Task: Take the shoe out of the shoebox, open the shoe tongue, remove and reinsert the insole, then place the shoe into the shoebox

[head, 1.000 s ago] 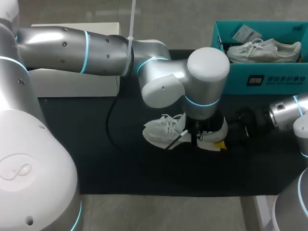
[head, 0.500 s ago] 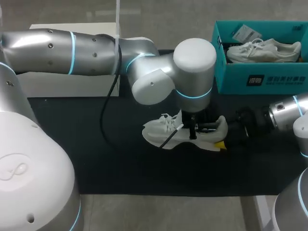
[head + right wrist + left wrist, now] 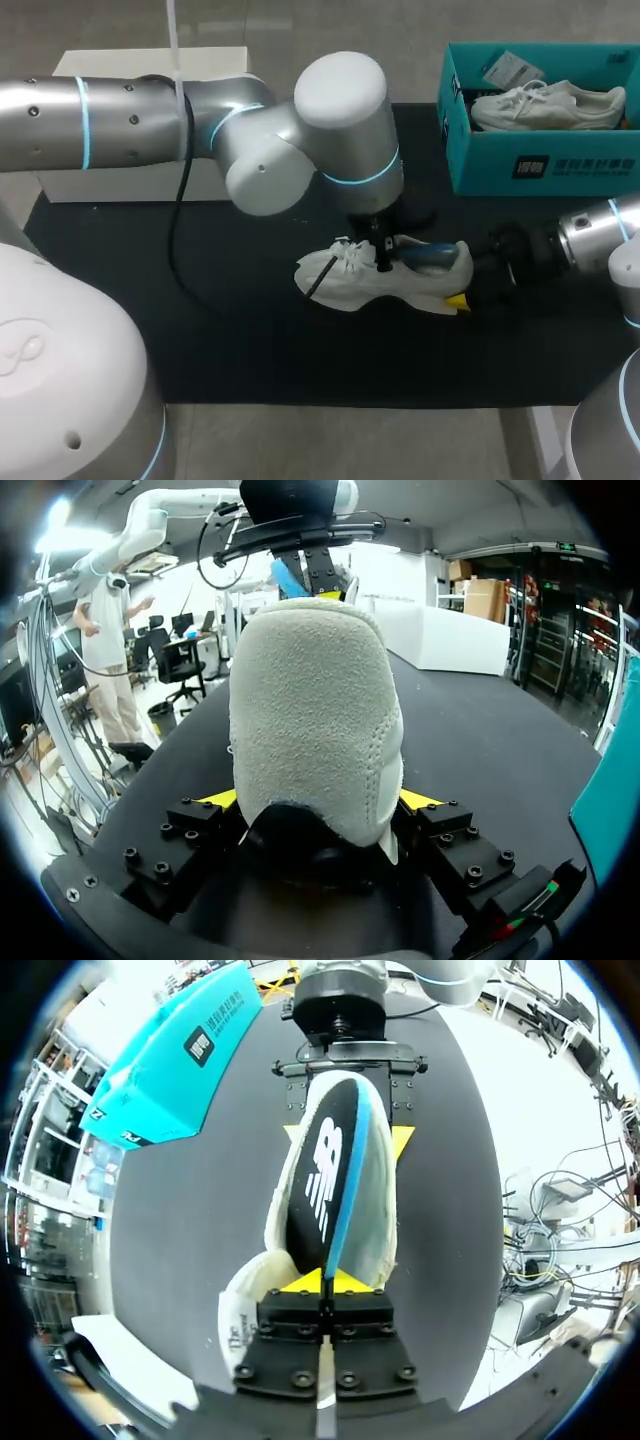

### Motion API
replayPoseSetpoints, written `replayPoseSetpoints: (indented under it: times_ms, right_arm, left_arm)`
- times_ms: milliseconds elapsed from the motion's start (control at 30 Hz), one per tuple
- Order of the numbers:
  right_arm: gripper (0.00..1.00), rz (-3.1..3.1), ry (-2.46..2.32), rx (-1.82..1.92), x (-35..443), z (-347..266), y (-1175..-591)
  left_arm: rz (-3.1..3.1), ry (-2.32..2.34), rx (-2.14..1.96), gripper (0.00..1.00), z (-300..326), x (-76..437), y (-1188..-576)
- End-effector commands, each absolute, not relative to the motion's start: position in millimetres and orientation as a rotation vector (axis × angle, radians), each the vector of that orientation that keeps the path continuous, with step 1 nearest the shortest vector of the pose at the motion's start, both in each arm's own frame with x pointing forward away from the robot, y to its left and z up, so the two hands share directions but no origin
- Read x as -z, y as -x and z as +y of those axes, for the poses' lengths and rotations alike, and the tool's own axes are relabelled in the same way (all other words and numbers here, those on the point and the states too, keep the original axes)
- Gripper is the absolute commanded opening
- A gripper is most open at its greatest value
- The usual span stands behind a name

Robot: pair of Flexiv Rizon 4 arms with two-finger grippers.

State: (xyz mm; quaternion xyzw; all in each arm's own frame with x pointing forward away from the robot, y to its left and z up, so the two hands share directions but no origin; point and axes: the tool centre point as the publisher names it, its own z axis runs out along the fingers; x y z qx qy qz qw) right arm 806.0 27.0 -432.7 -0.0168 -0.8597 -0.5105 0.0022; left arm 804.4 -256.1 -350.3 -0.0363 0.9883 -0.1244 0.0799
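A white shoe point(image 3: 370, 283) lies on its sole on the black mat, toe to the left. My right gripper point(image 3: 466, 293) holds its heel, and in the right wrist view both yellow-tipped fingers press the grey heel point(image 3: 310, 710) from two sides. My left gripper point(image 3: 383, 260) hangs over the shoe's opening, shut on the edge of the black-and-blue insole point(image 3: 330, 1185). The insole point(image 3: 430, 257) stands partly raised out of the shoe. The teal shoebox point(image 3: 545, 165) at the back right holds a second white shoe point(image 3: 550, 105).
A black mat point(image 3: 250, 330) covers the table. A white block point(image 3: 110, 180) stands at the back left behind my left arm. The left arm's cable point(image 3: 180, 240) hangs down over the mat.
My left arm has risen, drawing the insole up so its blue side now shows in the shoe's opening. The right gripper and the shoe have stayed in place.
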Motion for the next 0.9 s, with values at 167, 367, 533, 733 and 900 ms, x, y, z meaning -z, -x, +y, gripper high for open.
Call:
replayPoseSetpoints:
  times_ms: [167, 367, 533, 733, 900]
  right_arm:
    - [0.0, -2.703, 0.056, 1.596, 435, 28, -805]
    - [0.0, -2.703, 0.056, 1.596, 435, 28, -805]
    - [0.0, -2.703, 0.056, 1.596, 435, 28, -805]
    - [0.0, -2.703, 0.056, 1.596, 435, 28, -805]
    - [0.0, -2.703, 0.056, 1.596, 435, 28, -805]
  left_arm:
    - [2.952, 0.073, 0.548, 0.0, -247, 338, -798]
    - [2.939, -0.043, 0.845, 0.0, -258, 319, -795]
    - [2.923, -0.099, 0.923, 0.0, -270, 310, -794]
    - [2.946, -0.109, 0.905, 0.0, -276, 314, -795]
    - [2.97, -0.113, 0.891, 0.0, -282, 318, -796]
